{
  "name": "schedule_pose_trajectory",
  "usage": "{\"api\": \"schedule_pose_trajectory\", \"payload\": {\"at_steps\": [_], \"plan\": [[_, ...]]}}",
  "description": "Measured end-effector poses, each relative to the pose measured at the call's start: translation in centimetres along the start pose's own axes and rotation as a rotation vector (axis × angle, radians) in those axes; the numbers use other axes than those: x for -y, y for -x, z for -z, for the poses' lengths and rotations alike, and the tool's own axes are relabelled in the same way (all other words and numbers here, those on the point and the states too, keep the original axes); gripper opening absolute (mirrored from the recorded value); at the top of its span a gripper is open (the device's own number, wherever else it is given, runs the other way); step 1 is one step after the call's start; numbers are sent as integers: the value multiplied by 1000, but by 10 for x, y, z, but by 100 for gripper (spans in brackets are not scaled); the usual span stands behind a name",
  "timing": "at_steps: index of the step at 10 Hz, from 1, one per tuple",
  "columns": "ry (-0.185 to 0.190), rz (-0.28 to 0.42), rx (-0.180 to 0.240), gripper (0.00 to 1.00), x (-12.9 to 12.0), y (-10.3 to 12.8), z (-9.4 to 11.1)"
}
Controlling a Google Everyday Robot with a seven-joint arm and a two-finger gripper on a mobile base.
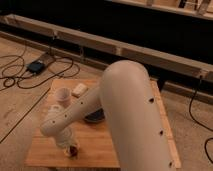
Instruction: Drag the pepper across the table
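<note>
My tool (68, 144) is down at the front-left part of the counter (102, 150), pointing at the wood, tip at or right above the surface. Spread or pressed together: cannot tell, the wrist housing covers it from this angle.

The pepper (74, 149) is a small dark red-brown bit moving along the counter with the tool's tip, on the tip's right side in the view. It is touching the tip, and I cannot tell if it is pinched. It sits near the front edge, left of the counter's middle.

My arm (125, 115): the big white upper link fills the centre-right of the view and hides much of the counter's right half. The slimmer forearm runs from it down-left to the wrist, over the left half.

Other stuff on the counter:
- pink cup (63, 95), upright, back-left area
- pale block (79, 90), just right of the cup and nearer the back edge
- dark bowl (95, 118), near the middle, mostly hidden under the forearm, only its front part showing

The pepper lies apart from all three, closer to the front edge than any of them.

Off the counter: a black device (36, 66) on the floor (15, 107) to the back-left, with cables (12, 80) looping beside it.
</note>
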Motion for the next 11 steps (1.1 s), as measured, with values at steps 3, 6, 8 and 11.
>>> {"api": "schedule_pose_trajectory", "payload": {"at_steps": [3, 6, 8, 11], "plan": [[8, 36, 43, 0, -2, 14, -4], [5, 82, 95, 0, 7, 36, -13], [6, 123, 113, 0, 18, 44, -17], [11, 190, 142, 0, 37, 59, -22]]}}
